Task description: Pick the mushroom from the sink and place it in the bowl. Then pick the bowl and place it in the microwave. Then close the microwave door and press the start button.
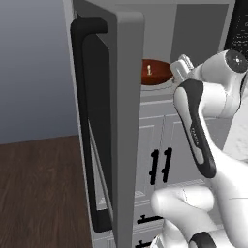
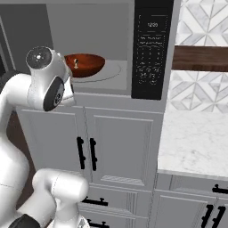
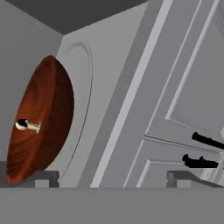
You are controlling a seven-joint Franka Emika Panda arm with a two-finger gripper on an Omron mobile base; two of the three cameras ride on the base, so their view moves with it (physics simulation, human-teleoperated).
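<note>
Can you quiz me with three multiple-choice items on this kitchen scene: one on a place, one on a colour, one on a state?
1. Where does the bowl sit?
A. On the marble counter
B. Inside the microwave
C. On the floor

2. What colour is the bowl?
A. Reddish-brown
B. White
C. Blue

3. How does the microwave door stand?
A. Shut
B. Open
C. Removed

Answers: 1 B, it rests on the turntable inside with the mushroom in it. 2 A, glossy reddish-brown wood. 3 B, the door is swung out with the interior exposed.
</note>
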